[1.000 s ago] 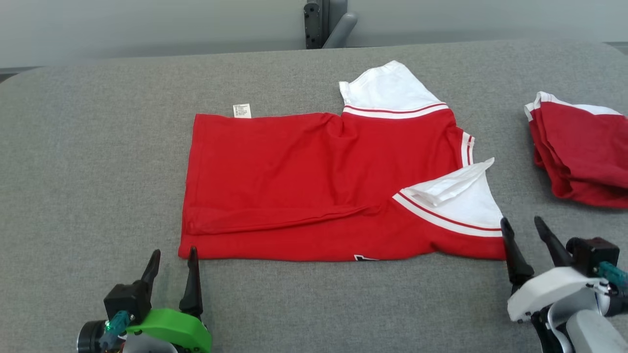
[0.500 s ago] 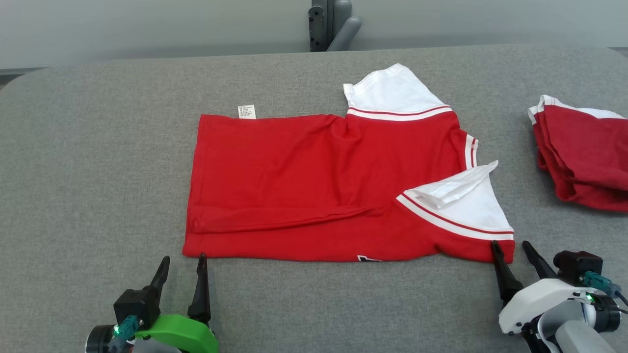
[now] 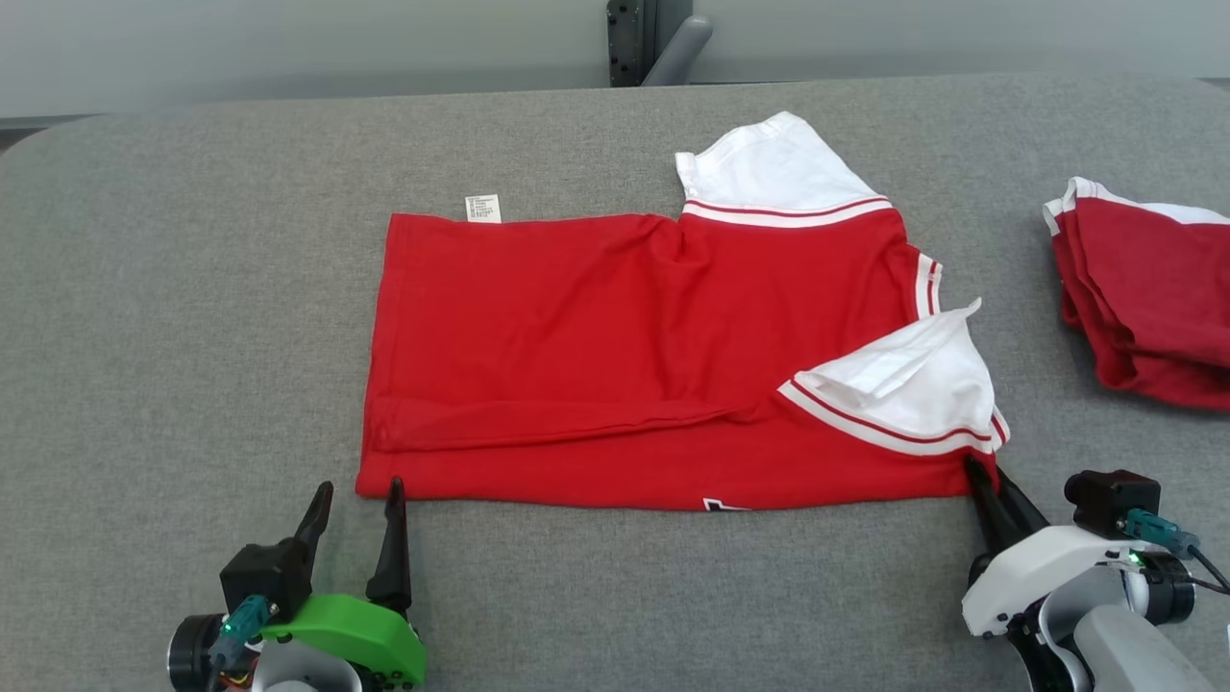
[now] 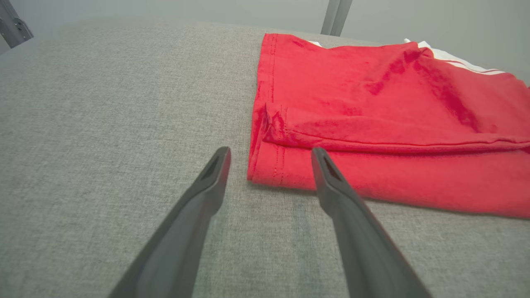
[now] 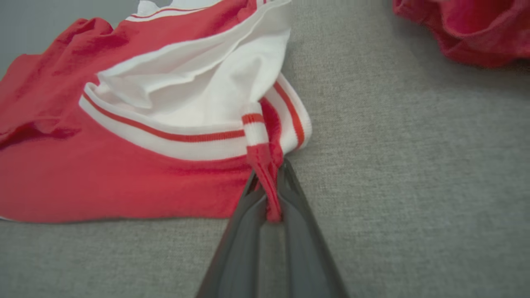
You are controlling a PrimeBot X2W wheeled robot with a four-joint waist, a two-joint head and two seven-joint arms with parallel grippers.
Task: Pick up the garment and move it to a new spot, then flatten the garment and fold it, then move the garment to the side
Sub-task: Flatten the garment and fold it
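The garment (image 3: pixel 625 336) is a red shirt with white, red-striped sleeves, lying folded lengthwise on the grey table (image 3: pixel 192 288). My right gripper (image 3: pixel 982 473) is shut on the garment's near right corner; in the right wrist view a pinch of red cloth (image 5: pixel 267 182) is squeezed between its fingers. My left gripper (image 3: pixel 356 492) is open at the near left corner; the left wrist view shows its fingers (image 4: pixel 215 174) straddling the hem corner (image 4: pixel 265 174), one over the cloth, one over bare table.
A second red and white garment (image 3: pixel 1143 298) lies bunched at the table's right edge. A dark post (image 3: pixel 639 38) stands behind the far edge. Bare grey table lies left of and in front of the shirt.
My right gripper moved in on the near right corner and closed on the cloth, bunching the sleeve slightly. The left gripper stayed at the near left corner and stays open. The camera shifted a little.
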